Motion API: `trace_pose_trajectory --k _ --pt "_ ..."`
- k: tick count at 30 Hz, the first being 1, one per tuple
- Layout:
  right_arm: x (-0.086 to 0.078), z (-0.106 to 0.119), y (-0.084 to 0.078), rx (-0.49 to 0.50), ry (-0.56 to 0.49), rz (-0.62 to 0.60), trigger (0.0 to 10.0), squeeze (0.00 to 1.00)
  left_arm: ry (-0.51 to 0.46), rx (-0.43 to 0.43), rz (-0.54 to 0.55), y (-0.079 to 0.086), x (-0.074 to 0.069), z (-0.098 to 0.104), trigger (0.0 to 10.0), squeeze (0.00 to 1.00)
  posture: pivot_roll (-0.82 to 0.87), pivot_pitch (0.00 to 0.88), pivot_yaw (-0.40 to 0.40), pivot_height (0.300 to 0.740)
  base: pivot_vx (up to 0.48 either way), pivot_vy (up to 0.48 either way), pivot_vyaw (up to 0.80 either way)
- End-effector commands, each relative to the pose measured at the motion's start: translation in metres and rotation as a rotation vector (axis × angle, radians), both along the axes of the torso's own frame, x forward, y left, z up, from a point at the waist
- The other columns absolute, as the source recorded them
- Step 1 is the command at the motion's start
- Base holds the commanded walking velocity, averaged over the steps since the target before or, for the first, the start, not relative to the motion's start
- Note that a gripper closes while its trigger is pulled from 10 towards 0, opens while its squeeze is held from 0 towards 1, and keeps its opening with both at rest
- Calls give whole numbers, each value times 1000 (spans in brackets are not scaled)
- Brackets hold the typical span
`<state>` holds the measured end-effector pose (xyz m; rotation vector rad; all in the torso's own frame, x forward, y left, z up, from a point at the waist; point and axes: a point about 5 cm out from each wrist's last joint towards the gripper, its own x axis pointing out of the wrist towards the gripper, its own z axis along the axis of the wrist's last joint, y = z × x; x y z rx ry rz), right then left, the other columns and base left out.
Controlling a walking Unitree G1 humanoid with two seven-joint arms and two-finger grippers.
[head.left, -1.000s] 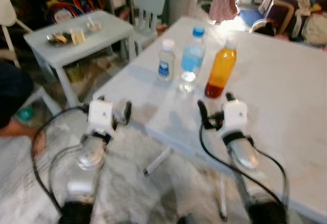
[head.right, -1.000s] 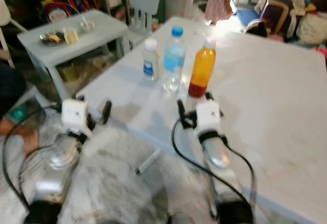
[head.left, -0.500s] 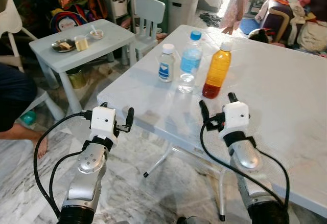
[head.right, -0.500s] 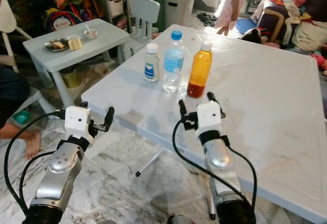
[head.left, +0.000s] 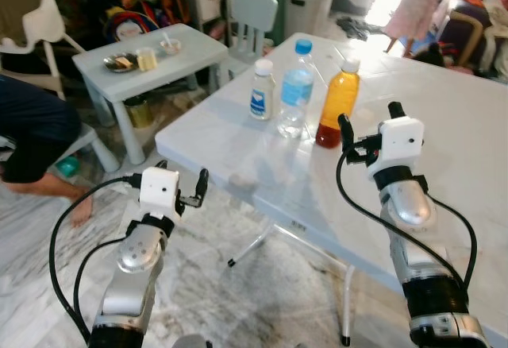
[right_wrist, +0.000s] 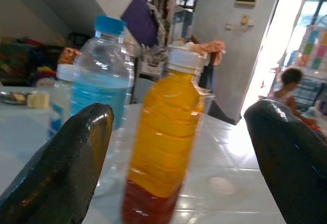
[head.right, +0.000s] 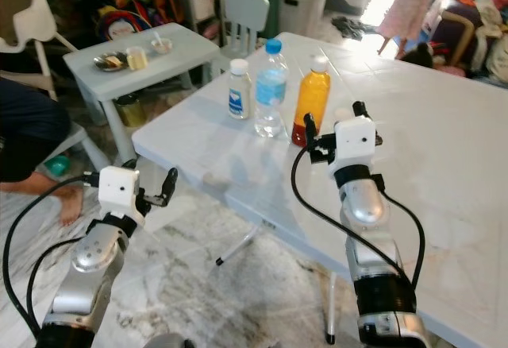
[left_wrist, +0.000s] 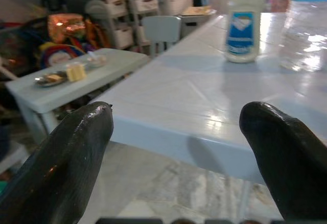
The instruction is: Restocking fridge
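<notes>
Right hand (head.right: 332, 129) fingers apart in front of orange juice bottle (head.right: 312, 99), left hand (head.left: 181, 189) spread off-table, water bottle (head.right: 271, 90) part full.

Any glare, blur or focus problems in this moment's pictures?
Left eye view: sharp, with the doorway light washing out the far table corner. Right wrist view: the orange bottle is slightly soft, the fingers close and blurred, the doorway overexposed. Left wrist view: glare beside the small white bottle.

head eyes look down at the pale blue plastic table (head.left: 444, 125); wrist views face three bottles near its far-left edge.
</notes>
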<state>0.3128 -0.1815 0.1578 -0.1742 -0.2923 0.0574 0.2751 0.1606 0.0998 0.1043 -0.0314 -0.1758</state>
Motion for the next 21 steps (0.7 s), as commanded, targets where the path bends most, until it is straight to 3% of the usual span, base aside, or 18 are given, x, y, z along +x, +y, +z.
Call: trace_pose_trajectory --k 1,5,12,21 --pt "-7 -5 8 21 21 18 10000 0 -7 -5 23 9 -2 4 10000 0 29 0 12 740 0 0 -481" --pt "-23 -18 18 43 52 37 10000 0 -2 -9 49 16 -8 3 10000 0 21 0 15 740 0 68 -522" --pt "-39 -30 30 72 98 52 10000 0 13 -15 54 17 -9 0 10000 0 11 0 9 740 0 427 -68" --pt "-41 -31 25 66 116 35 10000 0 4 -27 29 6 -4 2 10000 0 2 0 1 740 30 424 -764"
